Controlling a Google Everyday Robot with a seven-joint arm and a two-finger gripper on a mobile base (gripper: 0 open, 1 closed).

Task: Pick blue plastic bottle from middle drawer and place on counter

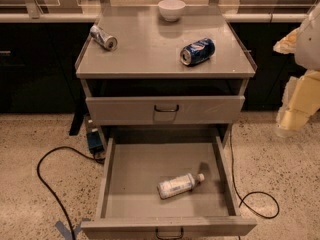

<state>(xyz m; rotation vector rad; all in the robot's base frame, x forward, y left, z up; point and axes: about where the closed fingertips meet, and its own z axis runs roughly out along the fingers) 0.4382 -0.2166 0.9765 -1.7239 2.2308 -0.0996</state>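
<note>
The blue plastic bottle [179,185], whitish with a white cap and a pale label, lies on its side in the open middle drawer [115,184], right of centre and near the front. The counter [145,51] is the grey top of the cabinet above. My gripper [295,111], pale cream, hangs at the right edge of the view. It is beside the cabinet above the height of the counter, well away from the bottle and holding nothing that I can see.
On the counter lie a silver can [103,37] at the left, a dark blue soda can [197,51] at the right and a white bowl [171,9] at the back. The upper drawer [165,109] is closed. Black cables [47,184] trail on the floor on both sides.
</note>
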